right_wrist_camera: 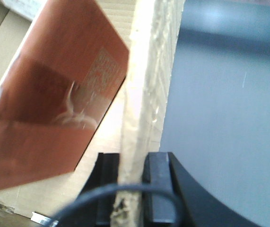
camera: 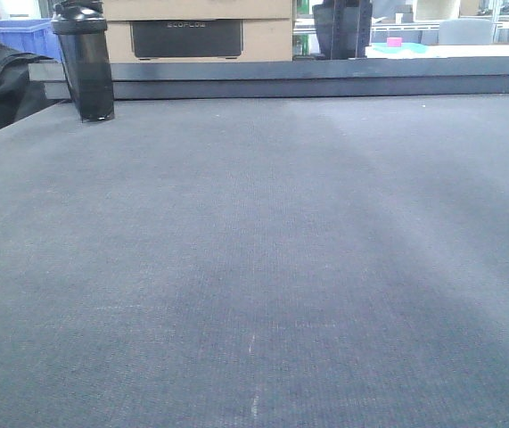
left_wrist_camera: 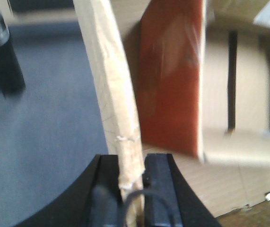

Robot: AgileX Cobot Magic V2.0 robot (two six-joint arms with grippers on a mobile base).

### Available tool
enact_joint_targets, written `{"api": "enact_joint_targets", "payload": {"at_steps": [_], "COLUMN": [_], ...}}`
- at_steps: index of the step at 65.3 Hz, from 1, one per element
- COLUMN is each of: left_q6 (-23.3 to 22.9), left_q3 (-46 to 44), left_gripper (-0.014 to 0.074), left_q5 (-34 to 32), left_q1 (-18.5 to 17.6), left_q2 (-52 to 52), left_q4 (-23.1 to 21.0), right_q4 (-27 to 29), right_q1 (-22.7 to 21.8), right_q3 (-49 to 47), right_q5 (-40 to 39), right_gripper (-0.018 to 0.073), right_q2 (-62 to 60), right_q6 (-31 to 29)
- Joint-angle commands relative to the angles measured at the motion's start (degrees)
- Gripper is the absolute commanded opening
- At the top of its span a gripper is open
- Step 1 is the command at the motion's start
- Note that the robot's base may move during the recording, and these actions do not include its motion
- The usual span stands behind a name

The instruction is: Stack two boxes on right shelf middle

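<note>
In the middle, box (left_wrist_camera: 111,85) spans left-right, left hand (left_wrist_camera: 132,189) clamped on its left wall, right hand (right_wrist_camera: 134,182) clamped on its right wall.

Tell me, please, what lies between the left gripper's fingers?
The cardboard box wall, pinched upright between the left gripper's fingers, as the left wrist view shows.

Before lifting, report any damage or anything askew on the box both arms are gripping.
The box wall pinched in the left gripper bows sideways and is frayed at the pinch. The one in the right gripper has a ragged, crumbling edge. Inside, the red-brown panel sits at an angle to that wall.
</note>
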Motion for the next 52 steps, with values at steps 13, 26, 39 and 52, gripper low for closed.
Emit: {"api": "enact_joint_targets", "payload": {"at_steps": [13,26,39,52], "left_q6": [0.41,0.41,0.41,0.41], "left_q3": [-1.15,-1.15,-1.15,-1.15], "left_gripper": [-0.0111,-0.0111,-0.0111,-0.0111], "left_q5": [-1.27,-1.25,-1.25,-1.25], "left_q1": [0.48,0.48,0.48,0.48], "left_q2": [-0.71,-0.71,-0.71,-0.71], "left_q4": [1.72,1.83,1.83,1.83], "right_q4": [-2.58,-2.58,-2.58,-2.47], "right_q1": [-0.53,-0.53,-0.53,-0.53], "right_q3": [-0.73,-0.73,-0.73,-0.73], "right_q5": [-2.59,-2.7,-2.7,-2.7], "right_gripper": [-0.0153,-0.0153,-0.0153,-0.0153], "right_q2": [-0.82,-0.82,-0.82,-0.82], "right_q6": [-0.65,-0.65,-0.65,-0.65]}}
